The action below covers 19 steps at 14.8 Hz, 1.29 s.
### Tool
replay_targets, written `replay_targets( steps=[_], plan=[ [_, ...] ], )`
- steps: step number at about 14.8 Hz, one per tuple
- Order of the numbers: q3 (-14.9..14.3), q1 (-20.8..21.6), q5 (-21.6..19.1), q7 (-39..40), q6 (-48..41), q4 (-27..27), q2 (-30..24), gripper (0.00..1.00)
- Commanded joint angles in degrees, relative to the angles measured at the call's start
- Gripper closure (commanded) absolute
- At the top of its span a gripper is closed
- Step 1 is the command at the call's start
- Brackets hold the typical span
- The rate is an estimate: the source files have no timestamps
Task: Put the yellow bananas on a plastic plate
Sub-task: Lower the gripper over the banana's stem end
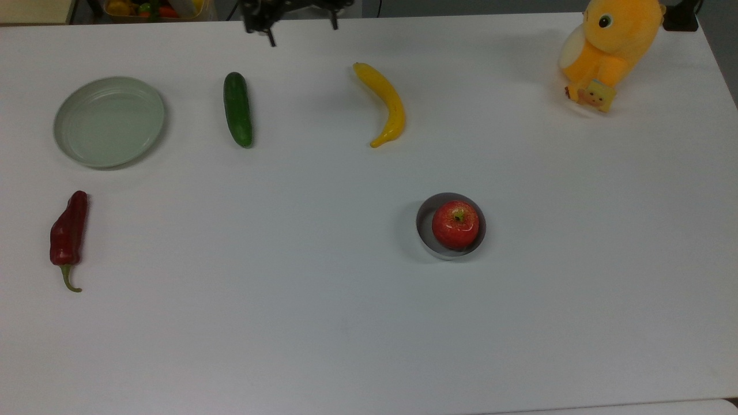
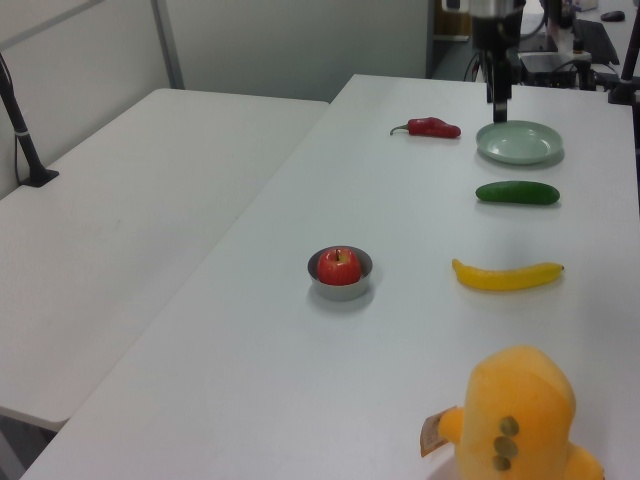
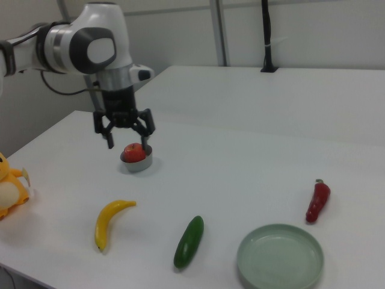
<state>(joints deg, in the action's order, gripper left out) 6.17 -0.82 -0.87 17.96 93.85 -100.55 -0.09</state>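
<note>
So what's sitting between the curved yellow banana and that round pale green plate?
The straight dark green cucumber lies between the curved yellow banana and the round pale green plate, seen in the top view.

Yellow bananas (image 1: 386,104): one single fruit, long, slender, curved, bright yellow with a darker stem tip. Lies flat on its side, untouched, apart from the spread jaws of the gripper (image 3: 128,143); sits below and toward the top view's right of them, and in the right view below them, nearer the camera.

Plastic plate (image 1: 109,121): round, shallow, pale grey-green, with a raised rim. Stands upright and holds nothing. Lies well apart from the jaws, toward the top view's left of them and lower; in the right view sits far toward the right view's right. Keeps well apart from the banana.
</note>
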Motion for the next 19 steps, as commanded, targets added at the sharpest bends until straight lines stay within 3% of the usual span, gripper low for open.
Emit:
replay_targets(
  steps=[1,6,9,15,19],
  plan=[
    [4.0,0.9,1.0,1.0,1.3,-6.0,-2.5,0.0],
    [10.3,0.7,0.9,-0.5,1.9,-12.5,-3.7,0.0],
    [11.1,1.0,0.5,-1.3,7.0,-17.3,-3.7,0.0],
    [15.8,0.9,0.7,-7.1,20.8,-26.4,-3.0,0.0],
    [16.0,1.0,1.1,-8.5,27.1,-28.9,-1.4,0.0]
  ],
)
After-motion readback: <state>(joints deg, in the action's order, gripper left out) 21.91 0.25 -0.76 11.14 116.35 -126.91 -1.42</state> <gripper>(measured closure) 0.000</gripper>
